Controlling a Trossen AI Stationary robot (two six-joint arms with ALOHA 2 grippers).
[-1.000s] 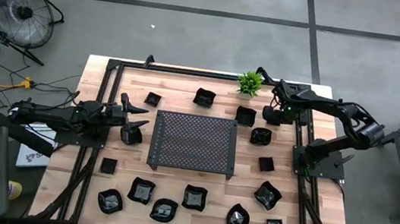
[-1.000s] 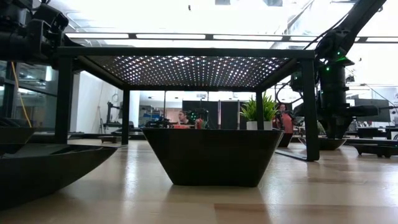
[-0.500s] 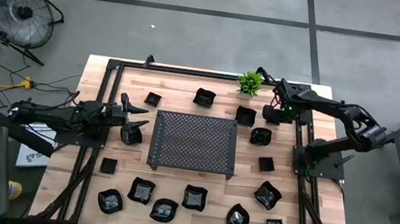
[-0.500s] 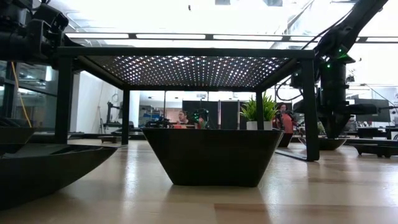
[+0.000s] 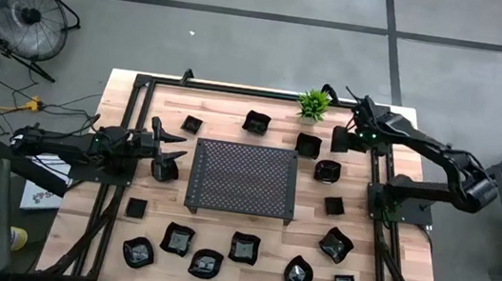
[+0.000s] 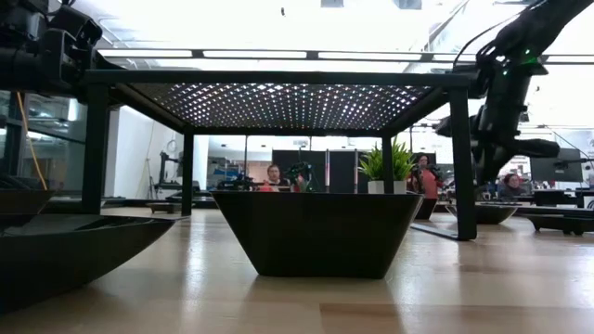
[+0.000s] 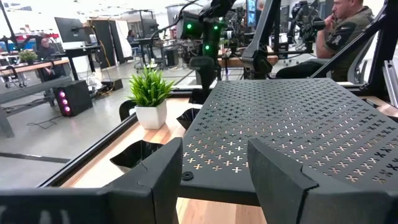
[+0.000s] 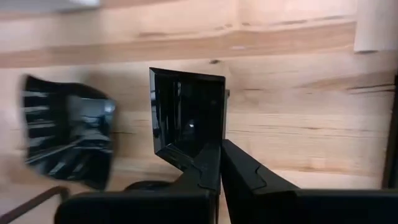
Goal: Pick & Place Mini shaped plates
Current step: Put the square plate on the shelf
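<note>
The counter carries one perforated tray at its centre and one plant at one o'clock. Fourteen mini shaped plates ring the tray, most along six o'clock. The right gripper is the farther arm: it is clenched on the rim of a square plate at about one o'clock of the tray, the plate lying just ahead of its fingers. The left gripper waits at nine o'clock, released.
</note>
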